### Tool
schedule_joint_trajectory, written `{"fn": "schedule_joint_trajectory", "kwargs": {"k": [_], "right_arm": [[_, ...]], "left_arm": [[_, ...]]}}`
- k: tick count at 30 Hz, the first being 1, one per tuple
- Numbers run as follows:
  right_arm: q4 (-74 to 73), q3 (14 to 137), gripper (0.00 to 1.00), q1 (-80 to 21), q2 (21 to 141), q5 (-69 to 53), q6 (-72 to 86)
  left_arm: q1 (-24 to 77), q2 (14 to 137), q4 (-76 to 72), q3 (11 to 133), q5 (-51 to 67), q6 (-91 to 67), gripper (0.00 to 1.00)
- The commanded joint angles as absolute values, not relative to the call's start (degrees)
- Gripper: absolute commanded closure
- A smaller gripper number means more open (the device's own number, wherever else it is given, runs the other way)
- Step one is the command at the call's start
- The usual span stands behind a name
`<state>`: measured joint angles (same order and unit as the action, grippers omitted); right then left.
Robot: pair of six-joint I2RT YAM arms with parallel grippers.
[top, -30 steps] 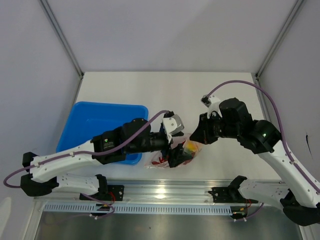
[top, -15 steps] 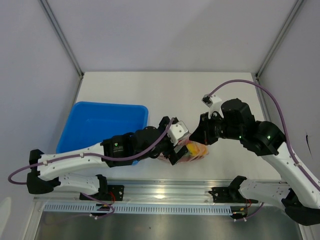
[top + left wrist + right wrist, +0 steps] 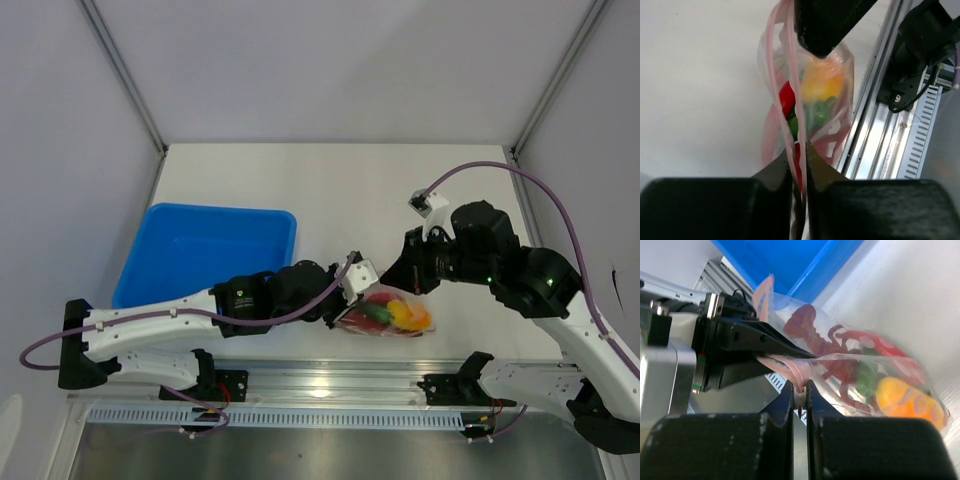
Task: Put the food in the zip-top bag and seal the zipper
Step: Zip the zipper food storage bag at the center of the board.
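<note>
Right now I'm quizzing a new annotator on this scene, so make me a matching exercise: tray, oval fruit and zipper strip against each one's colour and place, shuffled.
Things:
1 tray
2 oval fruit
3 zipper strip

Descriptions:
a pale pink, pinched by left hand and right hand
b blue, left of the bag
c yellow-orange, inside the bag

Pairs: 1-b, 2-c, 3-a

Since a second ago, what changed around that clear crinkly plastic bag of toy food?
The left gripper, open before, tilted over and closed on the pale pink zipper strip of the clear plastic bag, which now stretches further right. The right gripper kept pinching that strip; the blue plastic tray stayed put.
</note>
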<state>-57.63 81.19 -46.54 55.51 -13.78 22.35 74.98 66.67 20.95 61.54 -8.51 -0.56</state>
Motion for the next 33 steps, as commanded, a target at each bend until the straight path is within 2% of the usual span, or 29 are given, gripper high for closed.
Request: {"fn": "schedule_joint_trajectory", "kwargs": {"k": [1, 3, 4, 7, 8, 9, 11, 12, 13, 14, 16, 19, 23, 33], "right_arm": [[-55.4, 84.0, 1.0, -46.9, 54.4, -14.0, 21.9], [-55.5, 83.8, 1.0, -46.9, 54.5, -14.3, 21.1], [-55.6, 83.7, 1.0, -46.9, 54.7, -14.7, 20.8], [-55.9, 83.5, 0.94, -46.8, 55.0, -15.2, 19.8], [-55.6, 83.2, 0.76, -46.8, 55.1, -16.4, 19.3], [-55.4, 83.1, 0.65, -46.8, 55.2, -17.0, 19.1], [-54.8, 82.5, 0.5, -46.8, 54.5, -17.9, 18.7], [-54.1, 81.6, 0.33, -46.8, 54.0, -17.8, 18.5], [-53.7, 81.0, 0.3, -46.8, 53.4, -17.4, 18.6], [-52.8, 80.3, 0.2, -46.8, 52.2, -15.7, 18.8], [-51.2, 77.0, 0.13, -46.8, 50.5, -14.2, 19.6], [-46.4, 71.5, 0.09, -46.8, 46.9, -13.8, 20.8], [-41.1, 66.5, 0.09, -46.9, 43.7, -12.9, 20.3], [-29.2, 57.7, 0.22, -46.8, 38.8, -25.0, 20.7]], "left_arm": [[72.3, 63.1, 21.8, 59.8, -2.5, -2.5, 0.9], [70.8, 60.6, 21.4, 58.5, 1.6, -4.0, 0.93], [69.6, 59.8, 21.2, 58.2, 2.6, -4.5, 0.99], [67.5, 57.5, 21.5, 57.3, 6.2, -6.2, 0.99], [67.1, 57.3, 22.3, 57.5, 7.5, -6.9, 1.0], [66.6, 57.1, 22.9, 57.7, 8.3, -7.4, 0.99], [65.0, 57.3, 24.2, 58.0, 9.6, -9.4, 1.0], [64.4, 57.5, 25.0, 58.4, 11.5, -10.0, 1.0], [63.5, 57.4, 25.1, 58.3, 12.6, -10.7, 0.99], [63.1, 57.4, 24.8, 58.1, 13.4, -11.9, 0.99], [62.7, 57.0, 23.7, 57.5, 16.3, -13.2, 0.99], [62.7, 56.4, 21.3, 56.3, 19.3, -14.3, 0.99], [61.1, 55.2, 17.9, 54.4, 25.8, -16.1, 0.99], [55.9, 56.4, 16.8, 56.2, 36.1, -21.9, 0.99]]}}
